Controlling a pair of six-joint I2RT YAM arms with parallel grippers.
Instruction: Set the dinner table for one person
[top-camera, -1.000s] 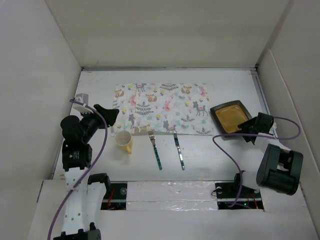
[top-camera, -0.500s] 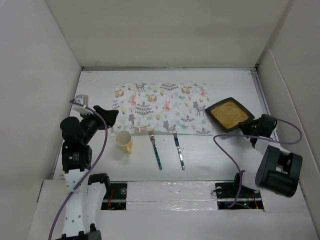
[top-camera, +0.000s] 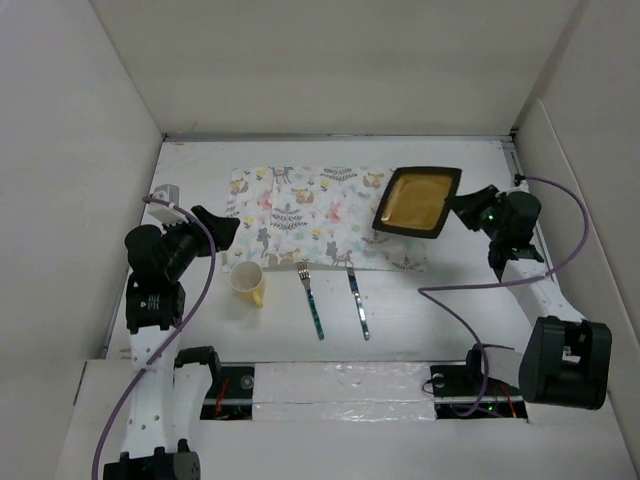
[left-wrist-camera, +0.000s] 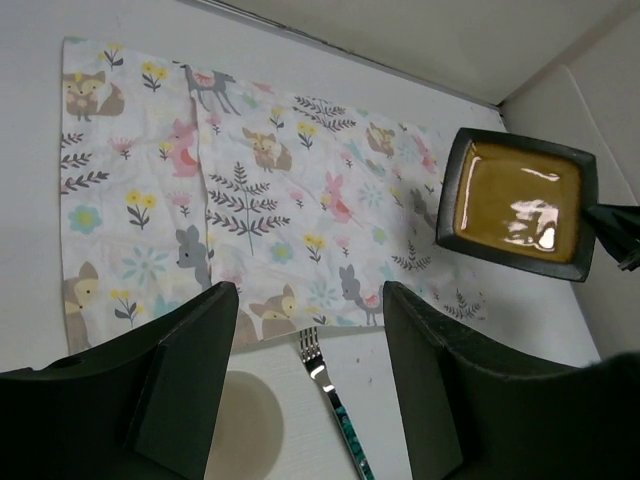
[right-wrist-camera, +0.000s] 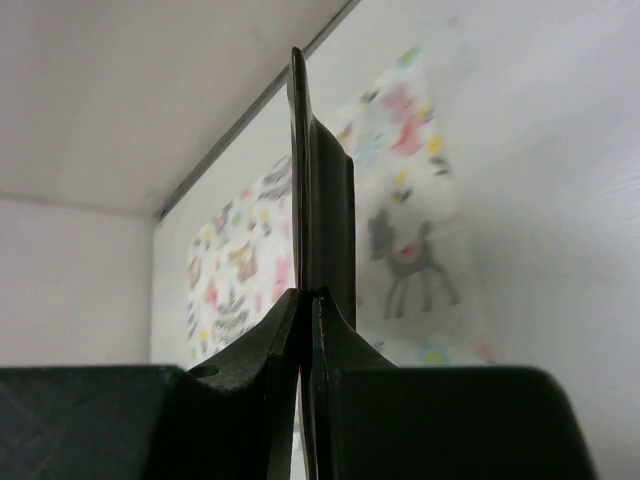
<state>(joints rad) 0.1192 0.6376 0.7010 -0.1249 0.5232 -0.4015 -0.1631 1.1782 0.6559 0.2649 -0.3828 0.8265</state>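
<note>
Right gripper clamped on the plate rim, raised above the dinner table.

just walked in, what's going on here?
The right gripper is shut on the rim of the dark square plate, holding it over the right end of the patterned cloth. The left gripper hangs open and empty near the yellow mug. A fork and a second utensil lie on the dinner table in front of the cloth.
</note>
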